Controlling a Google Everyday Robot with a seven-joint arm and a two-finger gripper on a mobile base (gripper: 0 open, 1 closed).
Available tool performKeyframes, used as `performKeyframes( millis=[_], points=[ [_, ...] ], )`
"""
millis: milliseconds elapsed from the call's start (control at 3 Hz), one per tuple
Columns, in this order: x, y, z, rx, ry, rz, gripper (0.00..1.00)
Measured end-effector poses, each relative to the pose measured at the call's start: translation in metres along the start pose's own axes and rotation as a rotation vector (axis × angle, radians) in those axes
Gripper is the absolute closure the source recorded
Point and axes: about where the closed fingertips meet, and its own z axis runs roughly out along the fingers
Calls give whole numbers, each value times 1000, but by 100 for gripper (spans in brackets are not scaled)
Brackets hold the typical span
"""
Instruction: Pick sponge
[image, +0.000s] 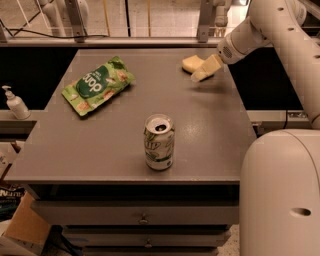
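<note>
The sponge (190, 63) is a small pale yellow foam block lying at the far right of the grey table (115, 135). My gripper (204, 71) comes in from the right on the white arm (260, 30). It sits right beside the sponge, against its right side and partly in front of it. Whether it touches the sponge cannot be told.
A green snack pouch (98, 84) lies at the far left of the table. An opened soda can (159, 141) stands upright near the front edge. A soap dispenser (15, 103) stands on a ledge to the left. The robot's white body (280, 195) fills the lower right.
</note>
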Motion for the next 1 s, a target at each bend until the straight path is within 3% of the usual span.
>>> performKeyframes(
  millis=[333, 1000],
  points=[
    [1, -1, 13, -9, 3, 10, 11],
    [2, -2, 15, -13, -2, 24, 57]
  ],
)
